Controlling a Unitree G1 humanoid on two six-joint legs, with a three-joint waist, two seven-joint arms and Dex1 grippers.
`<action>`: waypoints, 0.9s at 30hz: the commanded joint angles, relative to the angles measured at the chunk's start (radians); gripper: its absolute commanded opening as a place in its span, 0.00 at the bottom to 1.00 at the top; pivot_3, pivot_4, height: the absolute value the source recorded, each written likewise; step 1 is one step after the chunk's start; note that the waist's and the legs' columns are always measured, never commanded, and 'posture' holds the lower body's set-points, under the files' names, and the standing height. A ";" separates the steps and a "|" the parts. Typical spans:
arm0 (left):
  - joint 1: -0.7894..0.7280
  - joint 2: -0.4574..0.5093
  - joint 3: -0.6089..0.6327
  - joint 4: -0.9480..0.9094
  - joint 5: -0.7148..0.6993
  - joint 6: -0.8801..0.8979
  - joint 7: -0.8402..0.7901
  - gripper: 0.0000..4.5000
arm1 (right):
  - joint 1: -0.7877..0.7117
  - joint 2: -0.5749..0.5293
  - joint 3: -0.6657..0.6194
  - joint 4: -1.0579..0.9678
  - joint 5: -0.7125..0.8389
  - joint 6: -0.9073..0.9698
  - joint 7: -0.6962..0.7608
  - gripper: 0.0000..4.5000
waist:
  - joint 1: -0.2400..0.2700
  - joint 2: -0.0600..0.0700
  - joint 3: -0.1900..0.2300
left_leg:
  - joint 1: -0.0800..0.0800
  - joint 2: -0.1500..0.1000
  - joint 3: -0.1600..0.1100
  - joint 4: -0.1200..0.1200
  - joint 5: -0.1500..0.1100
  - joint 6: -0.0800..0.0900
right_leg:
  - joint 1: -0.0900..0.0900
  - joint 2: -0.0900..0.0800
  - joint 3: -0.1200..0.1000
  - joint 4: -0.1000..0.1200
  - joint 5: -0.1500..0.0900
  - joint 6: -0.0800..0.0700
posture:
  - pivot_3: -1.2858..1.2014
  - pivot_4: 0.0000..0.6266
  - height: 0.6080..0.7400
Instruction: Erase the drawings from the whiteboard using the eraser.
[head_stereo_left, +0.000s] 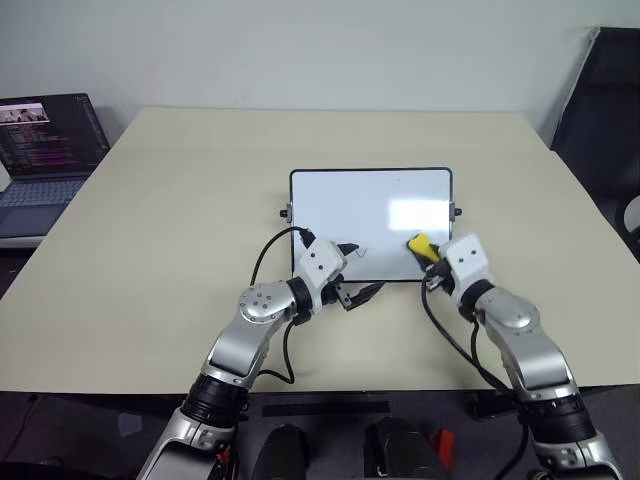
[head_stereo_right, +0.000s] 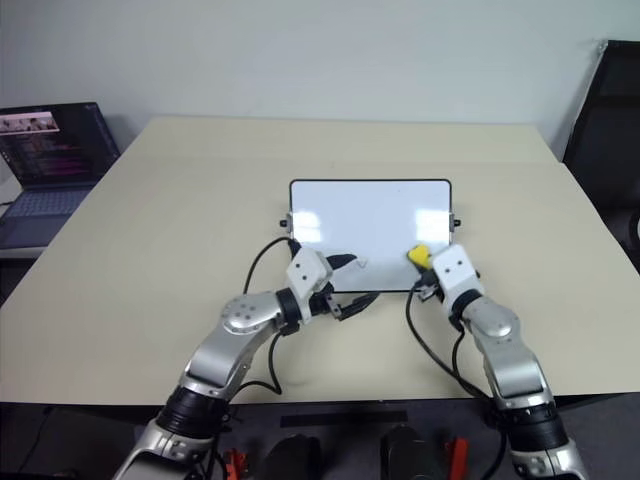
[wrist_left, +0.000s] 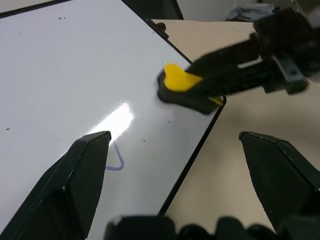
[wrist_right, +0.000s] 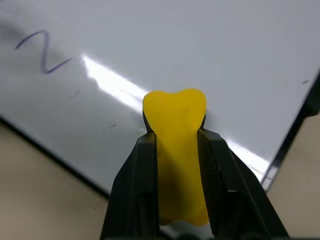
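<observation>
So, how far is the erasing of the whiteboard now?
Done: the right end effector has the eraser clamped, and most of the whiteboard looks clean. In hand: the eraser sits at the board's near right part. Left: one squiggle remains, near the open left end effector.

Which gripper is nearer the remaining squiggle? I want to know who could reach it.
Left. The left gripper hovers open at the board's near edge beside the squiggle; the right gripper holds the eraser further along the whiteboard.
</observation>
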 joint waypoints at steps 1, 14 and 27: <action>-0.013 0.001 0.022 -0.020 -0.009 -0.014 0.008 1.00 | 0.019 -0.022 0.028 0.013 -0.011 0.036 0.036 0.19 | -0.003 0.000 0.000 | 0.000 0.000 0.000 0.000 0.000 0.000 | 0.000 0.000 0.000 0.000 0.000 0.000 | 0.52 0.24 1.00; 0.016 -0.006 0.012 -0.046 -0.008 -0.017 0.012 1.00 | 0.065 -0.039 -0.106 -0.214 0.056 0.065 0.030 0.19 | 0.005 0.000 0.001 | -0.002 0.000 -0.001 0.000 0.000 0.000 | -0.001 0.000 -0.001 -0.001 0.000 0.000 | 0.52 0.24 1.00; 0.143 -0.007 0.026 -0.216 0.022 0.091 0.133 1.00 | 0.110 -0.014 -0.109 -0.412 0.090 0.217 -0.004 0.19 | 0.007 -0.001 0.002 | -0.001 0.000 -0.003 -0.001 0.000 0.000 | -0.001 -0.002 0.000 -0.001 -0.005 -0.006 | 0.52 0.24 1.00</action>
